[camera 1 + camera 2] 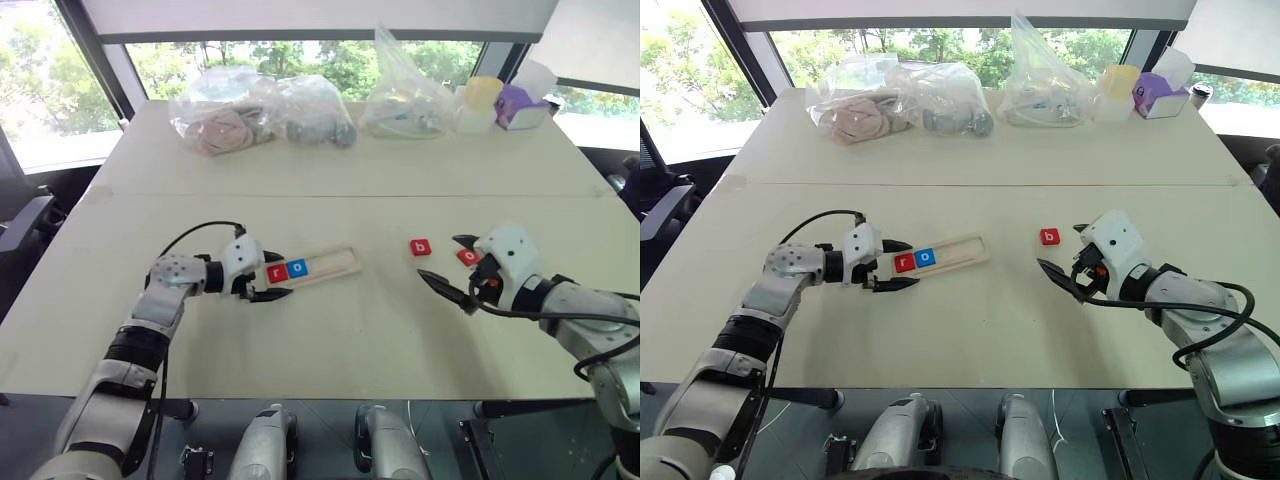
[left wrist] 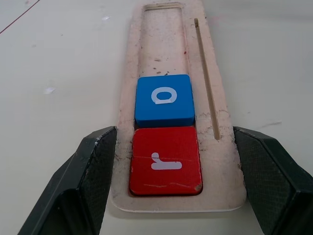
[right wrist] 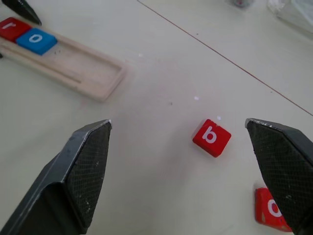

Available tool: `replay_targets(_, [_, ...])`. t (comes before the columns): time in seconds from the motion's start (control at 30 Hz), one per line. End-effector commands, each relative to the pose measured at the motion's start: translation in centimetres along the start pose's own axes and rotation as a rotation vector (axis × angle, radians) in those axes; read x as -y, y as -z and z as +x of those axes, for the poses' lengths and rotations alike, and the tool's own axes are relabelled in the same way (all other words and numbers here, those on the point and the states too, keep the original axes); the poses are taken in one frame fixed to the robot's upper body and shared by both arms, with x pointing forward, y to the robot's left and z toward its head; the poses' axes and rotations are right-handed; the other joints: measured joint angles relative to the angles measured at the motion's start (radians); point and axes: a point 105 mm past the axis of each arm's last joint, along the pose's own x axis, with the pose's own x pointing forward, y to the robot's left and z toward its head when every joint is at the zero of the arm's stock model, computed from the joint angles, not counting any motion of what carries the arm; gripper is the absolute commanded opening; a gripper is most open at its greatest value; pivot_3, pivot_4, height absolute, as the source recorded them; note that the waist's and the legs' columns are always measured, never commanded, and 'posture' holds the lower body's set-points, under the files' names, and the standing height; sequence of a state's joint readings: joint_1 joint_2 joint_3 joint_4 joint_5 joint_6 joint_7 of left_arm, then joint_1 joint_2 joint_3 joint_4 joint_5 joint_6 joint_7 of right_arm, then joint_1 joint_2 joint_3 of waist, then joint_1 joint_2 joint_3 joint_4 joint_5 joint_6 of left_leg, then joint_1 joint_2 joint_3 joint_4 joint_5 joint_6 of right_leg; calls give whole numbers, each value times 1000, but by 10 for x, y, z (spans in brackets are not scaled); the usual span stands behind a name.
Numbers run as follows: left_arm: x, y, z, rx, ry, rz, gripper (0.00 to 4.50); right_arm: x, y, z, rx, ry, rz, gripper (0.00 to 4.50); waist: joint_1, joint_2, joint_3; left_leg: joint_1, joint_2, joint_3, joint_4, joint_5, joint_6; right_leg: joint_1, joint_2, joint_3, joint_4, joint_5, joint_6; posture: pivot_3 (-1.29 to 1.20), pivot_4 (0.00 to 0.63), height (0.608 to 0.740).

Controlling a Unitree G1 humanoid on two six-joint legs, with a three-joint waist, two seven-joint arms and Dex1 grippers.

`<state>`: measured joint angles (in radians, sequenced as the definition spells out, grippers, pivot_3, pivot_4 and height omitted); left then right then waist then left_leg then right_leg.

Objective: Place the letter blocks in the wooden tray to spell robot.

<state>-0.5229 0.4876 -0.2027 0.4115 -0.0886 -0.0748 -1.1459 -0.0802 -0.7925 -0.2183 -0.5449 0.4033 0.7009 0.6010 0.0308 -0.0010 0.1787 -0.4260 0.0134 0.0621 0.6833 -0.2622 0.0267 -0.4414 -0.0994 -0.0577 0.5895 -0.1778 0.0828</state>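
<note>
Between the left end effector's (image 2: 178, 183) clenched fingers sits the wooden tray's (image 2: 222, 161) end.

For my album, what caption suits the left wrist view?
Left gripper closed on the wooden tray end, red r block and blue o block seated.

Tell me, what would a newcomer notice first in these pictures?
The tray at the table's middle, with a red r and a blue o filling its left end. The left hand is clamped on that end. To the right, a red b lies before the open right hand.
</note>
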Motion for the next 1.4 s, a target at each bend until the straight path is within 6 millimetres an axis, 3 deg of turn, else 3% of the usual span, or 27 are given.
replay_targets(0.03, [40, 14, 29, -59, 167, 18, 3132, 9, -14, -6, 40, 33, -49, 4500, 12, 0, 0, 0, 0, 0, 0, 0, 0, 0, 0, 0, 0, 0, 0, 0, 150, 740])
replay_targets(0.27, [59, 3, 52, -34, 263, 105, 3132, 9, -14, -11, 33, 39, -56, 4500, 26, 4, -4, 0, -2, 0, 0, -2, 3, 5, -1, 0, -8, 0, 0, 0, 150, 740])
replay_targets(0.6, [75, -7, 61, -18, 363, 131, 3132, 7, -10, -16, 20, 57, -48, 4500, 34, 4, -4, 0, -6, 0, 0, -5, 9, 7, -4, 0, -12, 0, 0, 0, 150, 740])
replay_targets(1.4, [75, -11, 62, -125, 377, 106, 3132, -3, -7, -8, 27, 41, -47, 4500, 31, 4, -4, 0, -6, 0, 1, -5, 9, 7, -3, 0, -11, -1, 1, 0, 150, 740])
